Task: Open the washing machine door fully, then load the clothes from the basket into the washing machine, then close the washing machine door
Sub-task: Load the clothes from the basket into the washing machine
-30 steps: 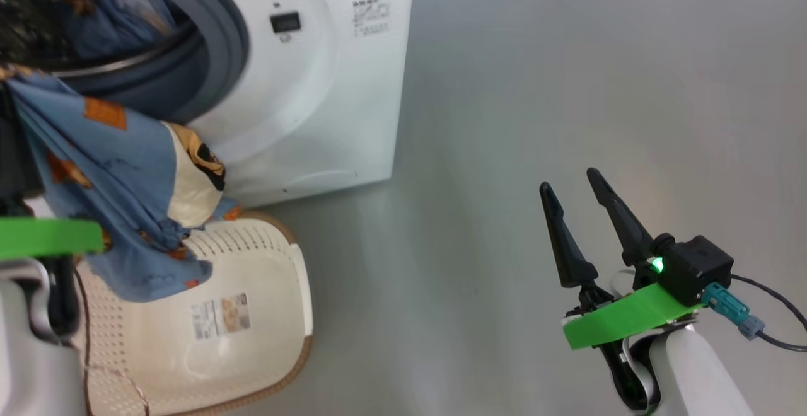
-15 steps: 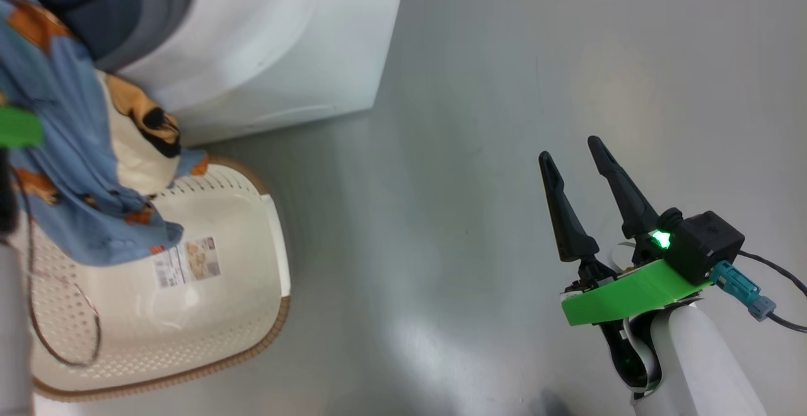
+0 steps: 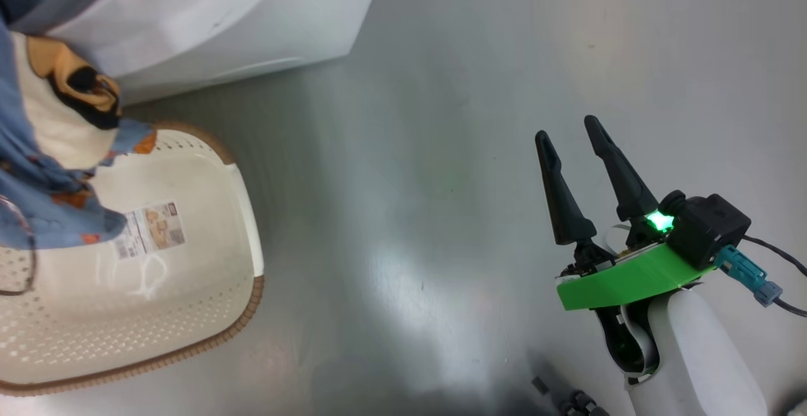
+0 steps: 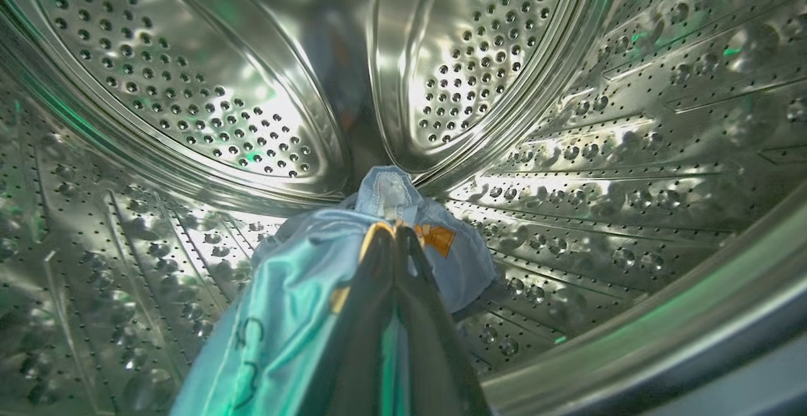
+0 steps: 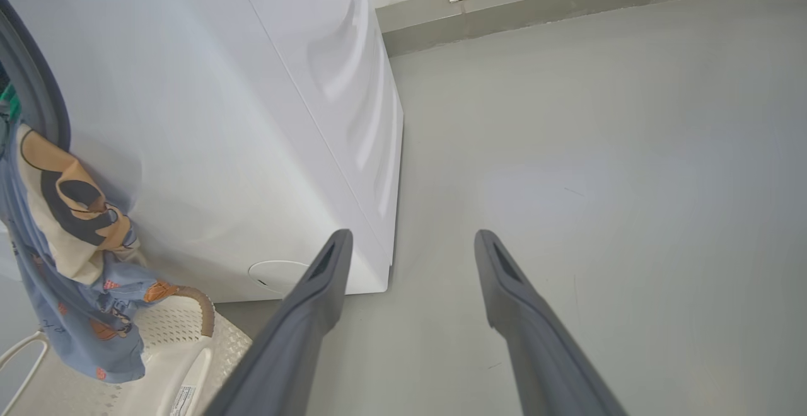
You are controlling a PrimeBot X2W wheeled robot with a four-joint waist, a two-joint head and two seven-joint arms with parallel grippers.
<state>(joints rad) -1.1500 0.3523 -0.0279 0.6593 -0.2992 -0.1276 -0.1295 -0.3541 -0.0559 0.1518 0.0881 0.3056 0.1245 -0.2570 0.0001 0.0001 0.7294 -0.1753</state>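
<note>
Clothes (image 3: 31, 183) overhang basket (image 3: 246, 227) rim; right gripper (image 3: 567, 128) over floor (image 3: 410, 151)

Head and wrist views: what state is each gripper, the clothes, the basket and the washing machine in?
left gripper, shut on the clothes inside the drum
right gripper, open, empty, above the floor
clothes, hanging from the drum opening down over the basket
basket, upright on the floor, visible bottom bare
washing machine, opening uncovered

Bright, diffuse light leaves soft glare on the grey floor (image 3: 410, 290); the drum (image 4: 630, 151) glints with green-tinted highlights, bowed by wide-angle distortion; head-view upper-left corner slightly blurred
</note>
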